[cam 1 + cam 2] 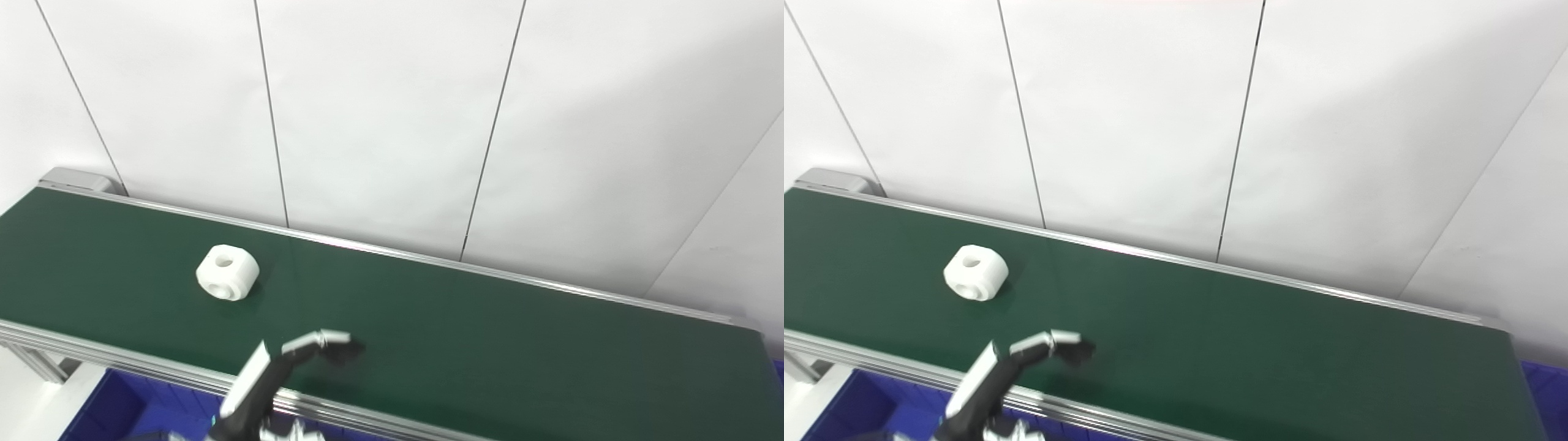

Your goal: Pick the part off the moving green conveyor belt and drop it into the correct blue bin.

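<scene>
The part [227, 272] is a chunky white plastic block with rounded corners, matte, with a round hole through its top and another on the side facing us. It sits flat on the dark green conveyor belt [465, 331], whose surface looks smooth and slightly sheened, framed by ribbed aluminium rails. The left hand [288, 367] reaches up over the near rail, black and silver, one finger [318, 340] crooked out over the belt; it holds nothing, though most of it is cut off below, so I cannot tell how the rest is set. The part lies beyond the hand and off to its left, well apart from it. A blue bin [122, 404] shows under the near rail, beside the arm. Behind the belt stands a plain white panelled wall [392, 110] with thin dark seams.
</scene>
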